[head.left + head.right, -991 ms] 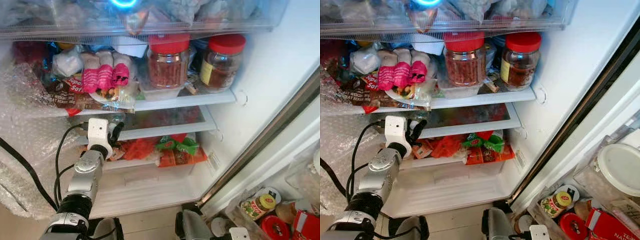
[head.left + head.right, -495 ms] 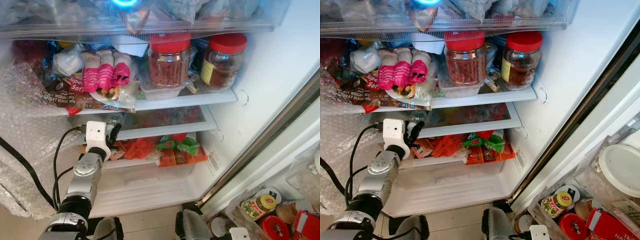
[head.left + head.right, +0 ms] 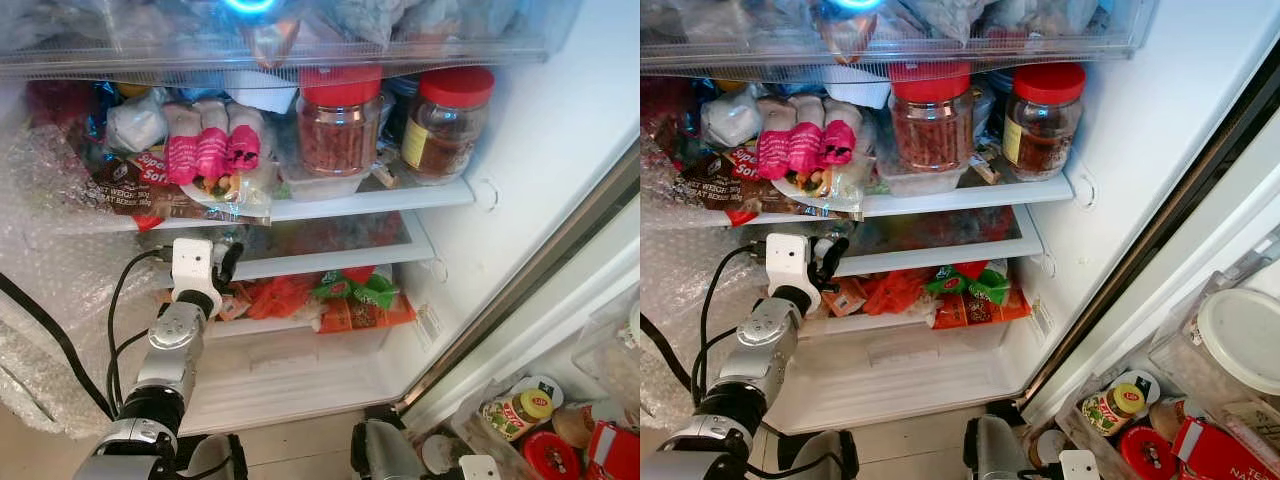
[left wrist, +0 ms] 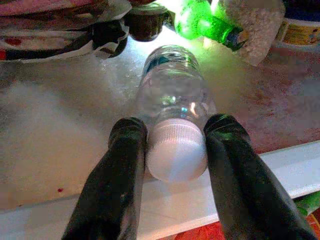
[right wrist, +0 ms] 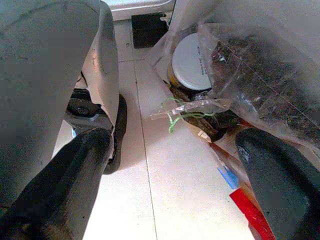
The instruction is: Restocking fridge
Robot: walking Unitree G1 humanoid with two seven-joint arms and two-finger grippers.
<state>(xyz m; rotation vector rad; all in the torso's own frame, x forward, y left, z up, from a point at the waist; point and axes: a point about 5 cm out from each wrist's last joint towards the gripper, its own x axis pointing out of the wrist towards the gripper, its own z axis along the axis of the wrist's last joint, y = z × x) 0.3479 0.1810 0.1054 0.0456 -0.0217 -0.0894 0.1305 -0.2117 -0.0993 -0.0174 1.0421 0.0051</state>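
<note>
Both head cameras look down from above into the open white fridge, sharing its shelves. The left wrist camera sits close behind a clear plastic bottle with white cap; the right wrist camera faces the pale tiled floor

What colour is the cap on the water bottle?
White; the cap of the bottle shows best in the left wrist view.

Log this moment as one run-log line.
task: restocking fridge | left claw: shut on clear plastic water bottle with white cap, lying on glass middle shelf | right claw: open, idle above tiled floor
</note>
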